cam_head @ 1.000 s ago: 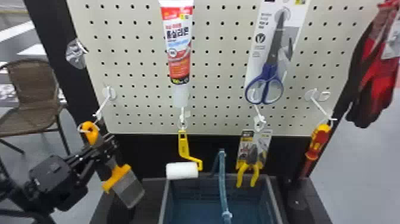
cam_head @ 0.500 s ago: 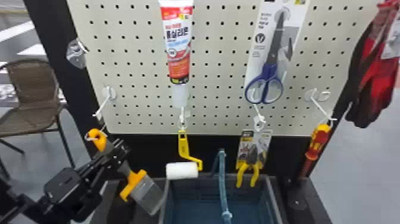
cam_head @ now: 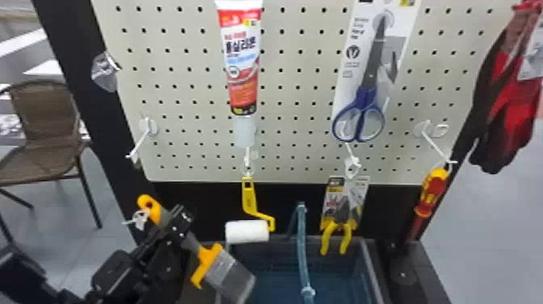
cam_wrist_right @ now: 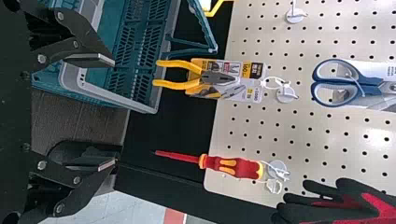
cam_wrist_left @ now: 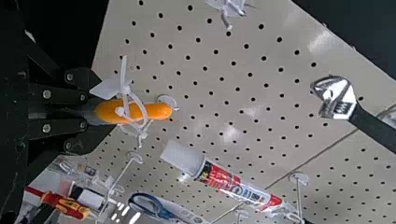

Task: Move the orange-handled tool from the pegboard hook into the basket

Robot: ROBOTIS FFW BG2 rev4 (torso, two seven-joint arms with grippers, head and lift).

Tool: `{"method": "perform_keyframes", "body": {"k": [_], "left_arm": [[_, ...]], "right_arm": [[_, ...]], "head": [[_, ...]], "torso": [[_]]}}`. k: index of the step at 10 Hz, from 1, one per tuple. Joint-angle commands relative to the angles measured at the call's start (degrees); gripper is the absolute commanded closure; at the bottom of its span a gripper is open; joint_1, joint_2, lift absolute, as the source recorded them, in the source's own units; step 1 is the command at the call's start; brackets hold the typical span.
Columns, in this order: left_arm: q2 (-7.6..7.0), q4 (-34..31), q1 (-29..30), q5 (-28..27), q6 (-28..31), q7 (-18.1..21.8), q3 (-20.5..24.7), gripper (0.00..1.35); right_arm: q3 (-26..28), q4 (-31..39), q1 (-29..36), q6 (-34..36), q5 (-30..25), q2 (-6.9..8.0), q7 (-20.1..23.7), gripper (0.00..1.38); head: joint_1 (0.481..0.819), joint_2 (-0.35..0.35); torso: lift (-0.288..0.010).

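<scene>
Tool handle [cam_head: 155, 215] orange; pegboard [cam_head: 291, 117] cream, dotted dark; basket [cam_wrist_right: 140, 42] blue-green; scissor handles [cam_head: 366, 98] blue; glove [cam_head: 505, 117] black and red.

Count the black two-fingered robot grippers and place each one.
2: the left gripper, shut on the orange-handled tool before the cream pegboard; the right gripper, open, facing the hanging yellow-handled pliers and red-and-yellow screwdriver.

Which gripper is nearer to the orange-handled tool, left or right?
Left. The left gripper is closed on the tool, below its handle's orange end. The right gripper is open, away from it, facing the yellow-handled pliers.
</scene>
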State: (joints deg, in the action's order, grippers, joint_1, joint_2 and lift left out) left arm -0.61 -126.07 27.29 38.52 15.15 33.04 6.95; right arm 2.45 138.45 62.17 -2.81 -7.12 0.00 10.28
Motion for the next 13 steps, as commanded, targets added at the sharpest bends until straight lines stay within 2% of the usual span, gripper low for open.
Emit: {"method": "perform_keyframes", "body": {"k": [1, 5, 9, 13], "left_arm": [[0.00, 3.79, -0.07, 2.79, -2.94, -0.17, -2.56, 1.21], [-0.27, 11.81, -1.67, 6.48, -9.71, -1.58, -7.57, 1.21], [-0.35, 18.13, -2.40, 11.93, -18.05, -5.35, -13.72, 1.21], [-0.35, 21.51, -3.76, 14.65, -21.04, -7.29, -18.38, 1.21]], "right_arm": [[-0.08, 0.00, 0.12, -0.01, 0.09, 0.05, 0.00, 0.51], [0.01, 0.00, 0.24, -0.01, 0.17, 0.05, 0.09, 0.51], [0.01, -0.14, 0.37, -0.01, 0.35, 0.05, 0.18, 0.51], [0.01, 0.00, 0.37, 0.08, 0.35, 0.05, 0.18, 0.51]], "head": [[0.549, 0.000], [0.549, 0.000], [0.549, 0.000], [0.549, 0.000]], "torso": [[-0.100], [-0.100], [-0.100], [-0.100]]}}
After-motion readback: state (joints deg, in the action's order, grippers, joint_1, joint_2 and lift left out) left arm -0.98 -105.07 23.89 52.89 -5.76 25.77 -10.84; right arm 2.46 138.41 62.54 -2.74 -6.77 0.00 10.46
